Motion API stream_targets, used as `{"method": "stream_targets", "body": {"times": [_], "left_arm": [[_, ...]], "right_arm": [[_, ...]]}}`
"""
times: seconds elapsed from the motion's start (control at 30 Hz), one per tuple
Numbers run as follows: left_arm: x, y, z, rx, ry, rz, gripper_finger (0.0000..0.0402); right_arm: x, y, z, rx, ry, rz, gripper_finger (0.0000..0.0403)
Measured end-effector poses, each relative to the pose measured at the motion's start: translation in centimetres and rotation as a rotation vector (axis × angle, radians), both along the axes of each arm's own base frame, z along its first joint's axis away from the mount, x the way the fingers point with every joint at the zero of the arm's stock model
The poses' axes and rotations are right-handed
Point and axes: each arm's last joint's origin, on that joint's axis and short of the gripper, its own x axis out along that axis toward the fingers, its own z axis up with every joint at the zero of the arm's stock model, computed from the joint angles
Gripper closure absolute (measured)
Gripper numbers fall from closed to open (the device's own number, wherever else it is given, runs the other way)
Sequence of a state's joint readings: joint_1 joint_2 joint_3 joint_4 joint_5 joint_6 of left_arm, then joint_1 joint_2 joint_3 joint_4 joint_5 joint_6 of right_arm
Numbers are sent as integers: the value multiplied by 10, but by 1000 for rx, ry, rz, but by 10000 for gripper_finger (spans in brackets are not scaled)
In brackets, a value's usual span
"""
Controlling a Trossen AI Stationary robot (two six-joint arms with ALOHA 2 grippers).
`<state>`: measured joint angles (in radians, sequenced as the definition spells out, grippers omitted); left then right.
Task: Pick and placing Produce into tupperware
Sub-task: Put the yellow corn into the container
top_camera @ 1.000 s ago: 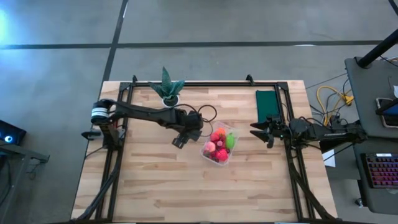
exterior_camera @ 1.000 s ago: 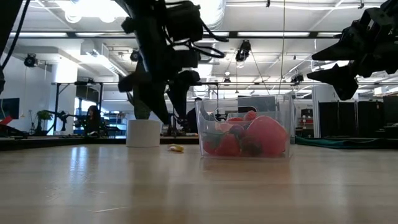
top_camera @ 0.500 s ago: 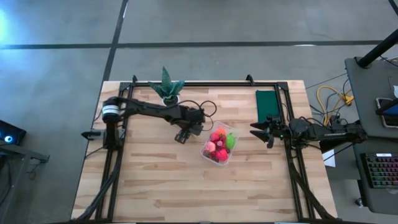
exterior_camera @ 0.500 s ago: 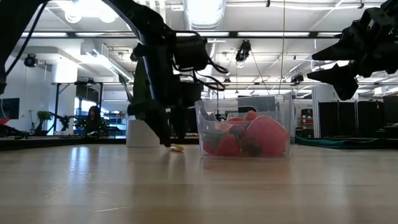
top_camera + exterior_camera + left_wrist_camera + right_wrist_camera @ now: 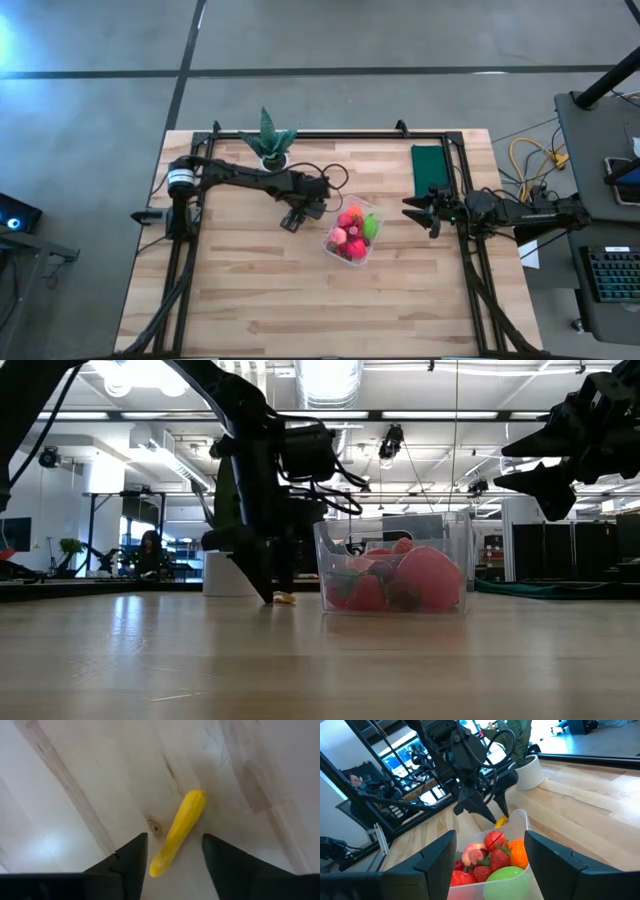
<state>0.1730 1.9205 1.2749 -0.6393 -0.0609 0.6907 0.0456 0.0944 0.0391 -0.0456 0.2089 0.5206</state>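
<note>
Since a second ago, left claw (image 5: 172,851) lowered, open astride yellow squash (image 5: 178,831) on counter (image 5: 250,290); right claw (image 5: 490,852) open, empty; tupperware (image 5: 352,233) base cropped.

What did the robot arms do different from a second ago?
The left gripper came down beside the tupperware and now straddles a small yellow piece of produce lying on the table, jaws still apart, nothing gripped yet. The right gripper, the filled tub and the potted plant stayed put.
</note>
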Motion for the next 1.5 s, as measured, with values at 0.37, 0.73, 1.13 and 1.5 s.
{"method": "stream_targets", "body": {"times": [0.37, 0.73, 1.13, 1.5], "left_arm": [[-2, -2, -3, -40, 3, -8, 289], [-3, -3, -3, -79, 7, 21, 346], [2, -9, 39, -134, -126, 211, 392], [15, -59, 139, -307, -633, 35, 391]], "right_arm": [[0, 0, 0, 0, 0, 0, 177], [0, 0, 0, 0, 0, 0, 177], [0, 0, 0, 0, 0, 0, 177], [0, 0, 0, 0, 0, -1, 177]]}}
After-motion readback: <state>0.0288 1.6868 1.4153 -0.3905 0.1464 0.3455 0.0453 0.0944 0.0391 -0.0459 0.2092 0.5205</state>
